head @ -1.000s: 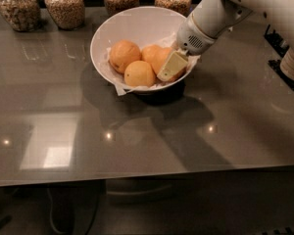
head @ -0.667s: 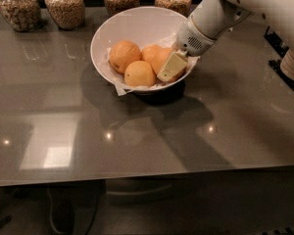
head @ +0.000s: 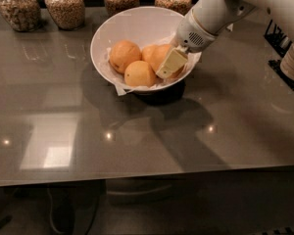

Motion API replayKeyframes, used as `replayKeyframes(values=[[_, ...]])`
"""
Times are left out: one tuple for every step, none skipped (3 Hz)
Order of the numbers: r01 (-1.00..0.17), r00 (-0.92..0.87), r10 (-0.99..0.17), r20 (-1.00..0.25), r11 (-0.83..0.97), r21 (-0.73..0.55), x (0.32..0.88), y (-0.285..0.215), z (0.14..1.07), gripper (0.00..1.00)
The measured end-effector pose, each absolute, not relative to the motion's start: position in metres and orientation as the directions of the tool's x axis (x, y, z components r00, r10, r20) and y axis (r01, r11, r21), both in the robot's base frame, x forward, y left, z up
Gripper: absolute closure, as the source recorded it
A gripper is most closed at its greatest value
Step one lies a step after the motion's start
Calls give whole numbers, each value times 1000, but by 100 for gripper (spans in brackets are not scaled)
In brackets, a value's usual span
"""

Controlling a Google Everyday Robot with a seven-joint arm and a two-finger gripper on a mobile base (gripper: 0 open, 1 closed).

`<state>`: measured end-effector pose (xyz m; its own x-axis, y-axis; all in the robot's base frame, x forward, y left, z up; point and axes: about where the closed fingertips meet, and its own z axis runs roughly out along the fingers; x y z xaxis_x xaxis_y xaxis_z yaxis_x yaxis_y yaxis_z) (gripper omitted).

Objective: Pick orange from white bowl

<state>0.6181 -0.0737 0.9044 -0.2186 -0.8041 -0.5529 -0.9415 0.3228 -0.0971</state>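
My gripper has just closed; my end effector [head: 169, 67] still sits low in the bowl [head: 132, 18], against the orange [head: 156, 54], which lies there unlifted. I cannot tell whether it is clamped, so the pick isn't confirmed.

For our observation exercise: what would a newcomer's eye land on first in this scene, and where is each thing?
A wide, glossy white bowl sits at the back centre of the grey table, holding smooth oranges. The robot's white arm reaches in from the right, its gripper at the rightmost orange. Glass jars of grain line the far edge.
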Motion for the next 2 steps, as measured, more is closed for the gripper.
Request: replayKeyframes(values=[[-941, -171, -778, -605, 310, -132, 614, -75, 936, 100], [-934, -88, -733, -675, 296, -199, 607, -81, 982, 100]])
